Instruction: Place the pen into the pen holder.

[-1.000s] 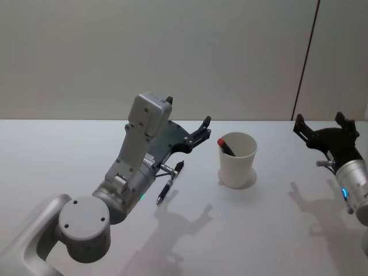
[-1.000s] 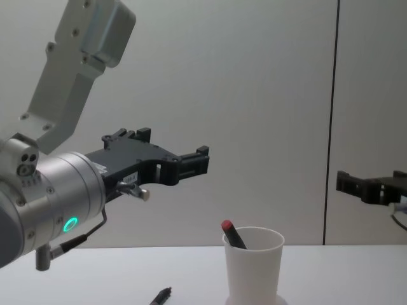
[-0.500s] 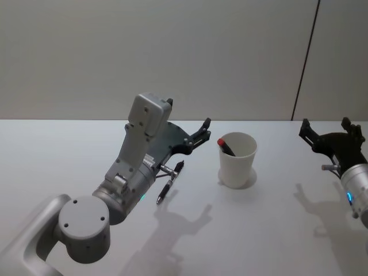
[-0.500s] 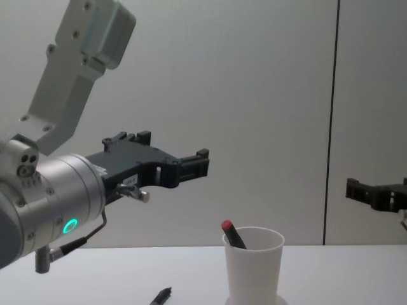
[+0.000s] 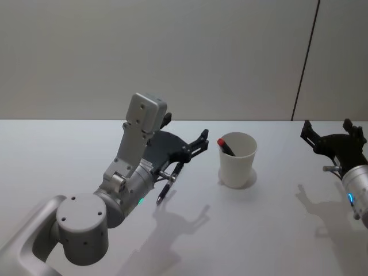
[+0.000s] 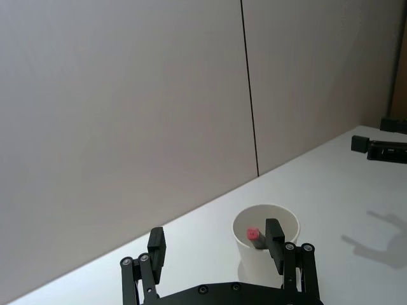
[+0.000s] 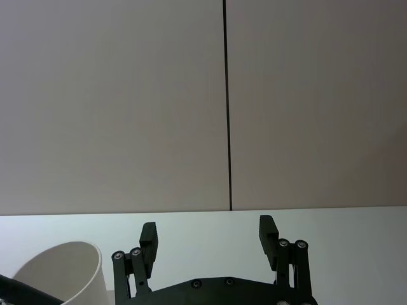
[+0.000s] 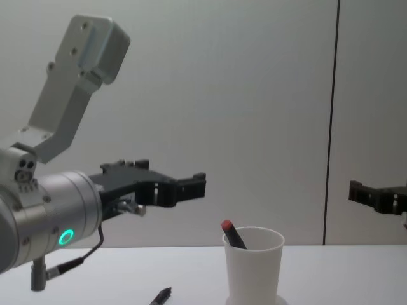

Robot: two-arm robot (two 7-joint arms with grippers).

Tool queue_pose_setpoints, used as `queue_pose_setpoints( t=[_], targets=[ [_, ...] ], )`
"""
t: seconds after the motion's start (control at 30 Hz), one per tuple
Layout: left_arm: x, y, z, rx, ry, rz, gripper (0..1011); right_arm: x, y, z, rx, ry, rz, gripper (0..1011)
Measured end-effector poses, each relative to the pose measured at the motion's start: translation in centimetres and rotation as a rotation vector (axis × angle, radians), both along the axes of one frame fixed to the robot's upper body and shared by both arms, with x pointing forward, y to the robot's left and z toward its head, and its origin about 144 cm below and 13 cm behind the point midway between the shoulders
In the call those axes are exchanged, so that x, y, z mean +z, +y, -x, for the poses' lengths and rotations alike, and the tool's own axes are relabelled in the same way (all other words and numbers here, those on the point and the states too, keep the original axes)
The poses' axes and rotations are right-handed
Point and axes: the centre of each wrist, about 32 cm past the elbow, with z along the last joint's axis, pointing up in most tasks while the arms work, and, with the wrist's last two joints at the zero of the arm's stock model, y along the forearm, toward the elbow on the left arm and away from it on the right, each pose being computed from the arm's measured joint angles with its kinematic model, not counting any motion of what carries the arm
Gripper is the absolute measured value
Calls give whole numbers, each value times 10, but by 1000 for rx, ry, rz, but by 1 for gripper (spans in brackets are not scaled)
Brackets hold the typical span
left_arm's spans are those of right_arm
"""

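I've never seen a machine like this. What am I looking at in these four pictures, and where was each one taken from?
This is a robot with two arms, each ending in a black two-fingered claw called a gripper. One picture looks down from a camera on its head. Another looks across the table from its chest. The other two come from cameras on its wrists, peering out past the fingers.

On the white table stands a paper cup with a red-tipped pen leaning inside it. A second, black pen lies on the table to the cup's left. The left gripper hovers open above that pen, holding nothing. The right gripper hangs open and empty, off to the right of the cup.
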Motion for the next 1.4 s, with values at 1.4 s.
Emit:
queue_pose_setpoints(
  t=[1.4],
  targets=[
    [-41,30,-56,56,542,61,1000,0,-1,0,-3,2,1,1002]
  ],
)
